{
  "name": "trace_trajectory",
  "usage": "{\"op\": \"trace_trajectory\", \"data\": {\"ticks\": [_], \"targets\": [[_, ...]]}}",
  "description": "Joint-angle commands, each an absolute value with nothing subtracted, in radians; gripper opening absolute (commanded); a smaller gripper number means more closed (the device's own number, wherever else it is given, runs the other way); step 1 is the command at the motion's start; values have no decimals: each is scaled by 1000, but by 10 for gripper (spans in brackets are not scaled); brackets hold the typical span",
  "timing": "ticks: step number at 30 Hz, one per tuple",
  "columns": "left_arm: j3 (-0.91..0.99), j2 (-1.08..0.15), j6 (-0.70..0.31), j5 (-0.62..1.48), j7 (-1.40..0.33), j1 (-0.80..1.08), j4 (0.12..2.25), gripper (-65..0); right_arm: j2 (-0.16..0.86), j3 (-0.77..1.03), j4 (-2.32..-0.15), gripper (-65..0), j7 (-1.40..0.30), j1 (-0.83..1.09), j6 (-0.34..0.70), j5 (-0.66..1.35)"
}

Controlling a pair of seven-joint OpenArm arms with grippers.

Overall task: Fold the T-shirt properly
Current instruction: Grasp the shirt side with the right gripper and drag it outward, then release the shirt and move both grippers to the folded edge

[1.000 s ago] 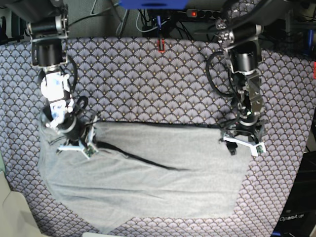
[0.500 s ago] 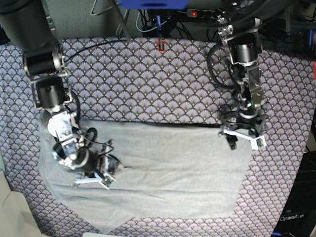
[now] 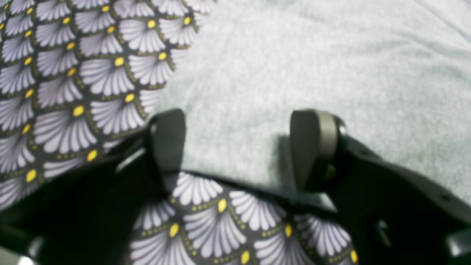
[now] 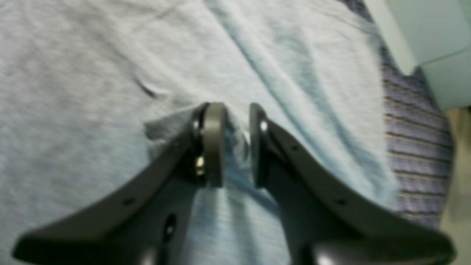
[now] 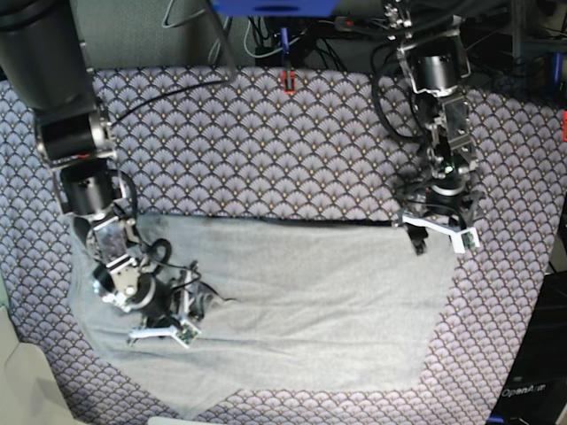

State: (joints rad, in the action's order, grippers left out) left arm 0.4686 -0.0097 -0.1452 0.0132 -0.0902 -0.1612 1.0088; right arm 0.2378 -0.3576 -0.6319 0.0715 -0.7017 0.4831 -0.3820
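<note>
The light grey T-shirt [image 5: 301, 301] lies spread flat over the near half of the table. My right gripper [image 5: 195, 303] sits low on the shirt's left part, where the cloth is bunched into small wrinkles. In the right wrist view its jaws stand narrowly apart, and a small ridge of T-shirt [image 4: 73, 73] rises in the gap of the right gripper [image 4: 235, 143]. My left gripper [image 5: 431, 239] hovers at the shirt's far right corner. It is wide open [image 3: 239, 147] with nothing between its fingers [image 3: 312, 147], straddling the edge of the T-shirt [image 3: 294, 55].
The purple-grey fan-patterned tablecloth [image 5: 266, 142] covers the whole table. A pale box [image 5: 22, 381] stands off the near left corner, also seen as a pale box [image 4: 423, 29] by the right wrist. A small red object [image 5: 288, 81] and cables lie at the far edge.
My right arm has swept from the shirt's far left corner down and inward across the cloth. The long dark crease has flattened and its jaws have parted slightly. The left gripper barely shifted.
</note>
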Motion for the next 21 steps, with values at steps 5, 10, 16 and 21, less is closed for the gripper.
{"op": "trace_trajectory", "data": {"ticks": [5,10,16,21], "targets": [[473,-35,-120,21,-162,-176,1026,-218,295,-351,-774,-458,68,-688,467,-369],[473,-36,-120,22,-206,-174,1122,-218,352,-326,-980,-448,-16,-598,466,-367],[475,-35,-120,24,-308,-174,1242,-218,354,-88,-1314,-447,-200,-380,472,-367],[475,-35,-120,39,-371,-174,1328,-218,334,94,-1412,-446,-236,-237,473,-360]]}}
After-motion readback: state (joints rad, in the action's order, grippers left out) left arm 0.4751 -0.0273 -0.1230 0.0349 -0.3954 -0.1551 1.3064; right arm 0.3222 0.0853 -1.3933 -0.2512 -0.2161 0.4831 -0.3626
